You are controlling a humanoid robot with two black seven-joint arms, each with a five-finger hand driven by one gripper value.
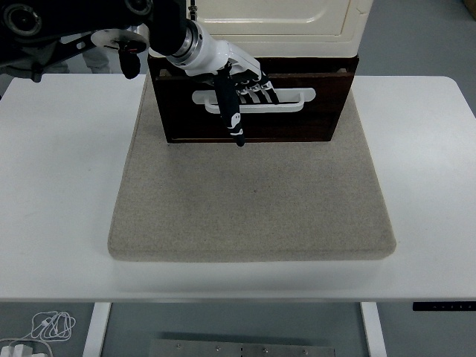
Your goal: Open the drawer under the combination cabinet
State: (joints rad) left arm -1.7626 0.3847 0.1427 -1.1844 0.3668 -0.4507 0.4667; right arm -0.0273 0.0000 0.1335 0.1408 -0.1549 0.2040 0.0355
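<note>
A mat (pixel 253 201) lies at the centre of the table (pixel 59 186). The cabinet (pixel 275 18) stands on the mat's far edge, its drawer (pixel 297 123) beneath, facing forward. The left hand (pixel 234 78) rests on the drawer's handle (pixel 294 100).
</note>
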